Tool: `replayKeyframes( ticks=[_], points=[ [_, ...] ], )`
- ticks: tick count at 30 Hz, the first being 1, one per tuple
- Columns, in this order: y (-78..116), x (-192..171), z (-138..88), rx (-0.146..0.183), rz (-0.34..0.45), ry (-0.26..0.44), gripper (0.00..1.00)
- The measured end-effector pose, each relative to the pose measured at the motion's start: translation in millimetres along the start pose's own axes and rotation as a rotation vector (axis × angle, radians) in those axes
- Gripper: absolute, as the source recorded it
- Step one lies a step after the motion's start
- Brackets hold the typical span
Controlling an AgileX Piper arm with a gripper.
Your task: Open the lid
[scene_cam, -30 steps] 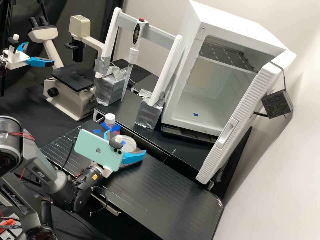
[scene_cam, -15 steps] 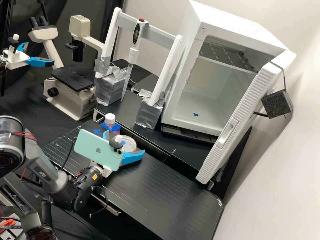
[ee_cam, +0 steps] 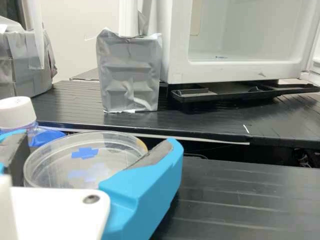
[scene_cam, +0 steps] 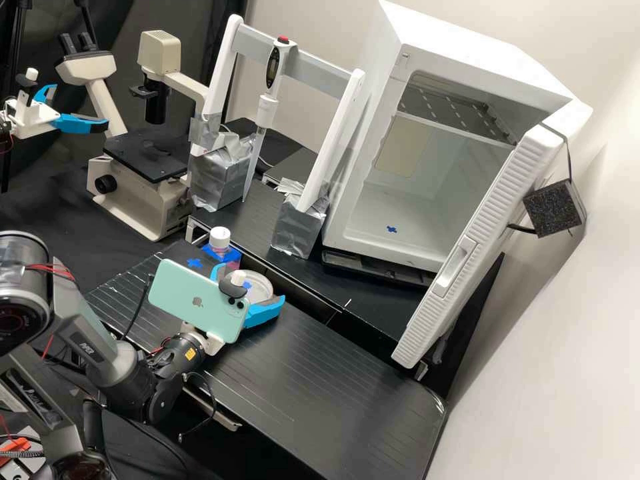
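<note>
Two bright blue fingers (ee_cam: 149, 192) of the gripper (scene_cam: 250, 285) stand parted on either side of a clear round dish (ee_cam: 85, 162), clenched rather than released, though it is hard to tell whether their dark grey pads (ee_cam: 154, 154) touch its rim. The dish lies on the black grooved bench (scene_cam: 320, 373), near the edge of a raised black platform (scene_cam: 360, 303), and shows blue tape within its outline. A pale green phone (scene_cam: 183, 293) is mounted on the gripper, behind the fingers. Just beside the dish stands a bottle (scene_cam: 223, 255) with a white cap (scene_cam: 220, 237) and a band of blue tape; a blue tape cross (scene_cam: 194, 263) marks the bench nearby.

On the platform, a white frame (scene_cam: 333, 140) rises from two blocks (scene_cam: 298, 230) wrapped in silver tape, with a red-topped pipette (scene_cam: 268, 110) hanging upright between its posts. Next to the frame is a white cabinet (scene_cam: 363, 167), its ribbed door (scene_cam: 477, 233) swung open, a metal shelf (scene_cam: 457, 110) inside and another blue cross (scene_cam: 391, 229) on its floor. A cream-coloured microscope (scene_cam: 130, 207) stands on the other side of the frame.
</note>
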Motion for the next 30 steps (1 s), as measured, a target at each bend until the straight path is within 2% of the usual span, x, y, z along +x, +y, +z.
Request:
replayKeyframes(
  ticks=[11, 23, 30],
  points=[
    [-1.3, 1, 0, 0.009, -0.006, 0.0, 0.0],
    [1.8, -1, -1, 0.0, 0.013, 0.0, 0.0],
    [7.0, -7, -11, 0.005, 0.039, 0.038, 0.0]
  ],
)
